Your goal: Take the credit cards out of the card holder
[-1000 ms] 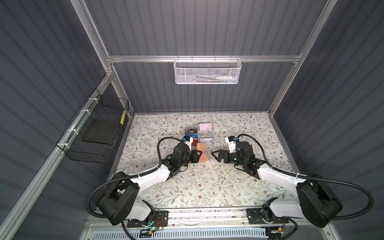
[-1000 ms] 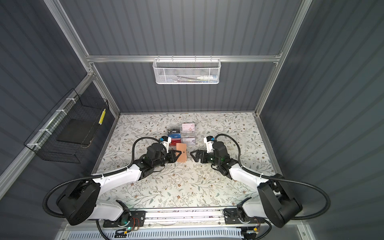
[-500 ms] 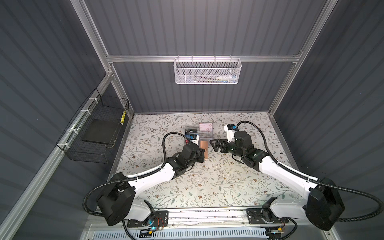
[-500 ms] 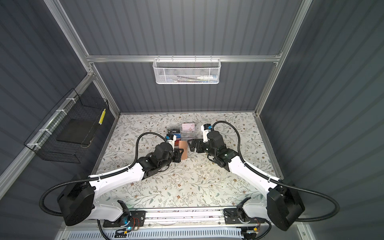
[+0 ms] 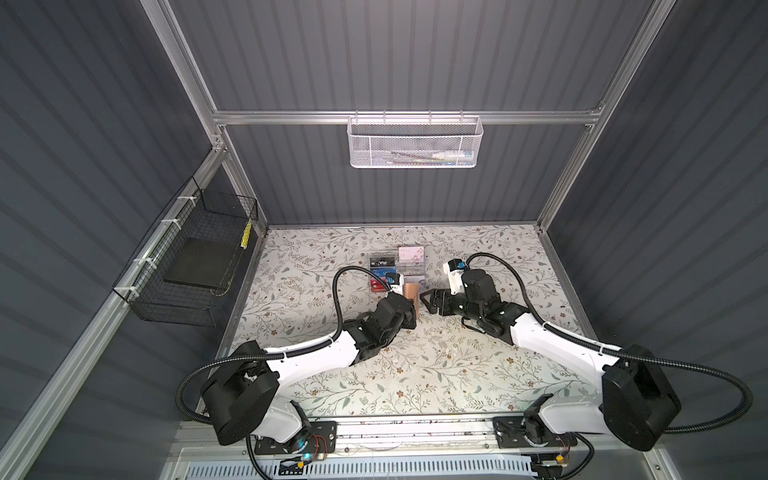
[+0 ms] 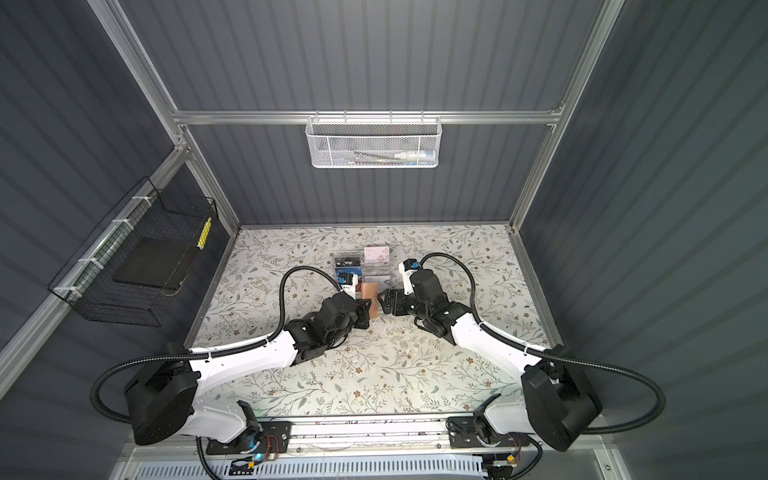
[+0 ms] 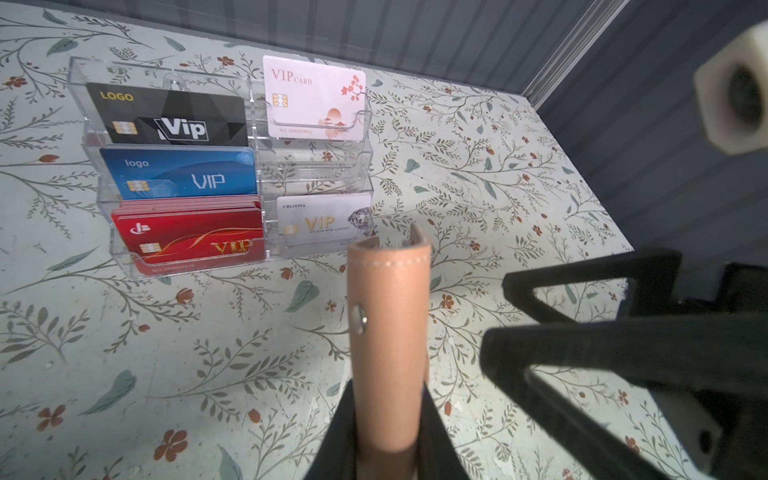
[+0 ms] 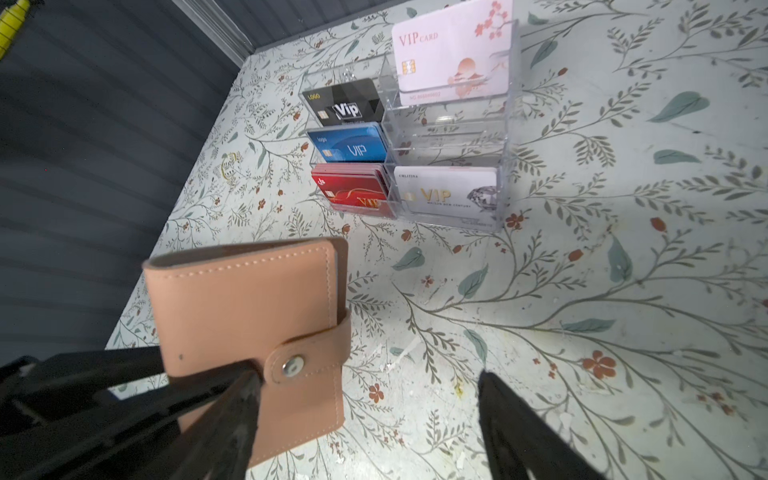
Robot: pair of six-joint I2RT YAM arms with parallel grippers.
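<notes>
Clamping closed card holder (image 8: 249,340) in left gripper (image 7: 388,415), snap tab (image 8: 307,361) facing right gripper (image 8: 365,378). Hovering just beside it, jaws apart.

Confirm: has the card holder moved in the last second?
Yes. The card holder, clamped in the left gripper, has shifted slightly to the right, toward the right gripper.
</notes>
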